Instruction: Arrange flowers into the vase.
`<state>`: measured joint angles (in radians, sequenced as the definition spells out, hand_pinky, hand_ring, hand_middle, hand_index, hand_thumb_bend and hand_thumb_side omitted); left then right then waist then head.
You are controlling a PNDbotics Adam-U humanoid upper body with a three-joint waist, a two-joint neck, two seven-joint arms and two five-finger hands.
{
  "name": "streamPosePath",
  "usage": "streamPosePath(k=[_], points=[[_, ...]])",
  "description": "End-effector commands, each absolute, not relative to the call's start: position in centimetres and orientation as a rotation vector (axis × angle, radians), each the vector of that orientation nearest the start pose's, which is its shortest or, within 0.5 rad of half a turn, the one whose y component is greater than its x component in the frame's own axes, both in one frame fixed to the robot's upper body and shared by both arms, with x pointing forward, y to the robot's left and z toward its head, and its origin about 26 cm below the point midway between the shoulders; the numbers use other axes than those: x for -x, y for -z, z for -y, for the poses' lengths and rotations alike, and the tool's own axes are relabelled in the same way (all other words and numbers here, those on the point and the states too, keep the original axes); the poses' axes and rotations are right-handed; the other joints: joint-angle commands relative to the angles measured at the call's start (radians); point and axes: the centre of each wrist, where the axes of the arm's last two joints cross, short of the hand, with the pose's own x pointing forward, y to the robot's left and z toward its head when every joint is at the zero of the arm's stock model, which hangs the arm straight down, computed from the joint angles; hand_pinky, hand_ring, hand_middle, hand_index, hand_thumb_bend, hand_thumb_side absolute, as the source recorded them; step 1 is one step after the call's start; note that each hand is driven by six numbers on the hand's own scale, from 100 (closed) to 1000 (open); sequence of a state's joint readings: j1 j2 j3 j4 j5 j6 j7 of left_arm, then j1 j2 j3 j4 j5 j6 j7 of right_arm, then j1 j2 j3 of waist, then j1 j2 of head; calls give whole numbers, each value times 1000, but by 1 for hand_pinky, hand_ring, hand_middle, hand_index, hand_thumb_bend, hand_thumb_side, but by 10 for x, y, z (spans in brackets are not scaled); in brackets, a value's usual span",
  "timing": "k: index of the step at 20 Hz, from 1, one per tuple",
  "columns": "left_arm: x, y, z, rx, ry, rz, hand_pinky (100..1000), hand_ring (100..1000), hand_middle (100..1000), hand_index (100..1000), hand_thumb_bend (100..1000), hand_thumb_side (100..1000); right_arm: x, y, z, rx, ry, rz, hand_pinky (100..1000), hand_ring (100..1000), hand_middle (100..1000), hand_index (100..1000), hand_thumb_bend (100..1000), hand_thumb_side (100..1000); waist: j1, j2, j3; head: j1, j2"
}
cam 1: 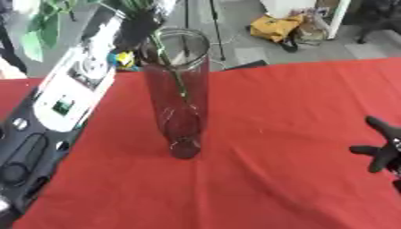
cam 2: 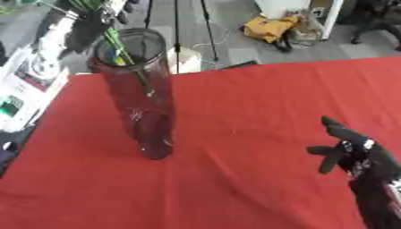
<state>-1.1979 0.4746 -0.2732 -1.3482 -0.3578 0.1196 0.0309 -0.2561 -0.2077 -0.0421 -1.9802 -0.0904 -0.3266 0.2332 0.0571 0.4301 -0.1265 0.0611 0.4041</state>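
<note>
Black right robot hand [cam 2: 354,152]; white-and-black left arm [cam 1: 74,89] casing.

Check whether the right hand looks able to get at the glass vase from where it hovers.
Probably yes. The right hand hovers open at the lower right, and only bare red tablecloth lies between it and the vase. Whether the arm stretches that far cannot be told.

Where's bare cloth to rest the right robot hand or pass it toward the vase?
The red tablecloth lies bare between the glass vase and the open right robot hand, and in front of the vase too. It is crowded at the vase mouth, where the left robot hand holds a green stem.
</note>
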Motion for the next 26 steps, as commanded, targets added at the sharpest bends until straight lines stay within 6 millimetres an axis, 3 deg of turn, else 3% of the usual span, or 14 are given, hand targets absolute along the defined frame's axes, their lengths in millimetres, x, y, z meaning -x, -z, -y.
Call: streamPosePath(k=[1, 16, 26], points=[[-415, -395, -182, -839, 831, 2345, 397, 534, 548, 696, 100, 1000, -297, -186, 257, -101, -518, 2542, 746, 1000, 426, 841, 100, 1000, -1, -18, -4, 6, -18], [-409, -402, -188, -838, 951, 2333, 416, 568, 586, 759, 100, 1000, -296, -182, 259, -91, -516, 2526, 747, 1000, 424, 842, 100, 1000, -4, -21, 6, 5, -4], [-408, -405, -194, -913, 1127, 2220, 529, 685, 701, 857, 144, 1000, -295, -182, 260, -91, -509, 2523, 746, 1000, 424, 842, 100, 1000, 1, -26, 5, 6, -4]])
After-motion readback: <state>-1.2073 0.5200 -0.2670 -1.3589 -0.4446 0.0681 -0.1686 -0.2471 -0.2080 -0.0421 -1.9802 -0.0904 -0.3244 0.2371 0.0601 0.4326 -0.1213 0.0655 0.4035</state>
